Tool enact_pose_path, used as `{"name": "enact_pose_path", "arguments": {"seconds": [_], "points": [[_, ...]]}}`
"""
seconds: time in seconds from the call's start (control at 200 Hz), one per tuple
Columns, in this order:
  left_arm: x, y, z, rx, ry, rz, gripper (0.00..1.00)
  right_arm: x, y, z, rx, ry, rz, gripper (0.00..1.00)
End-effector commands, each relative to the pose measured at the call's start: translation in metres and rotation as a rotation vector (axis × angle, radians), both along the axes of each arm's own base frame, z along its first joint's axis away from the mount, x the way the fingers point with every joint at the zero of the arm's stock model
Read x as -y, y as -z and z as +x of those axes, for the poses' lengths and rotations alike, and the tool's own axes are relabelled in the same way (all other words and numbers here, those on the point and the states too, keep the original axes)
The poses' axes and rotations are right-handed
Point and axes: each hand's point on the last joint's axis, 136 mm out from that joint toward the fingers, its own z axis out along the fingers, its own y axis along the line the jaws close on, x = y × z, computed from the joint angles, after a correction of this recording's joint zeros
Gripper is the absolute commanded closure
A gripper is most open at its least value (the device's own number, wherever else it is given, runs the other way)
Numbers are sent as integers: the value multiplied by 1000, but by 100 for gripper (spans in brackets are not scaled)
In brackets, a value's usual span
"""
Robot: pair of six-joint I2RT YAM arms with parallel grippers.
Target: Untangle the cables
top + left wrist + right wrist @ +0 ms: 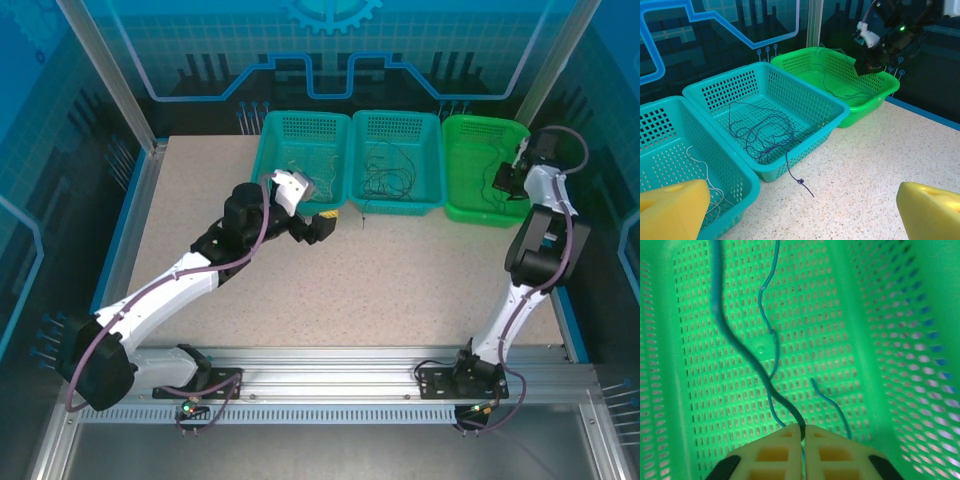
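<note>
Taking the middle teal basket [398,206] as the landmark: to its left sits a second teal basket [262,150] with a loose whitish wire [700,165] on its floor. In front of the gap between these two, above the table [400,290], hangs the left gripper [322,226]. Its yellow pads [672,210] are spread wide and it grips nothing. Inside the middle basket lies the purple tangle [765,137], the bulk of the cables. One knotted tail [800,181] hangs over the basket's front rim onto the table. That tail lies ahead of the left pincer and between its pads, its long axis running from the basket wall roughly towards the gripper. The left arm is plainly the nearer one for it. To the right of the middle basket stands the green basket [485,215], and the right gripper [801,432] is down inside it. Its fingertips are pressed together on a thin wire [740,350]. From the pinch the wire runs away along the length of the basket, with a finer strand [832,405] beside it, which ends free near the fingertips. Whether the two are knotted I cannot tell. The coming move probably turns on that line: drawing the pinched wire up and away from the finer strand should part them, if nothing snags in the mesh.
</note>
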Motion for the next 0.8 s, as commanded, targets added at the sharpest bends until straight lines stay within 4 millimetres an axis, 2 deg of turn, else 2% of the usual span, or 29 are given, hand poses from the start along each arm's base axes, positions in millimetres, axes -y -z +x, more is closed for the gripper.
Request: {"name": "enact_pose_path", "arguments": {"seconds": [0.0,0.04,0.11,0.185,0.285,0.365,0.37,0.47,0.485,0.505,0.595,0.66,0.705,0.79], "points": [[-5,-7,6,-8,-55,-35,3,-17,8,-6,-78,15,48,70],[-12,-2,10,-30,-104,-20,3,-23,-4,-4,-52,7,51,64],[-29,11,15,-68,-204,34,3,-40,-30,-6,1,-29,64,62],[-62,31,21,-104,-377,100,3,-64,-57,-16,67,-67,59,62],[-117,57,26,-166,-601,98,3,-97,-82,-46,195,-87,60,61],[-160,75,26,-209,-734,37,2,-118,-90,-78,281,-92,36,59],[-163,76,26,-208,-743,34,2,-120,-82,-83,269,-95,38,59],[-207,93,26,-176,-881,55,1,-147,-84,-115,362,-184,-41,58],[-214,94,27,-164,-905,68,1,-152,-90,-116,388,-200,-58,58],[-218,97,27,-148,-920,93,1,-157,-79,-125,382,-210,-73,57],[-239,109,31,-90,-1003,184,1,-179,-76,-136,481,-258,-145,51],[-249,118,35,-68,-1038,220,1,-180,-69,-138,506,-258,-237,46],[-253,124,36,-58,-1051,233,1,-173,-59,-138,484,-233,-304,40],[-258,140,40,-51,-1046,247,1,-160,-38,-135,407,-182,-358,35]]}}
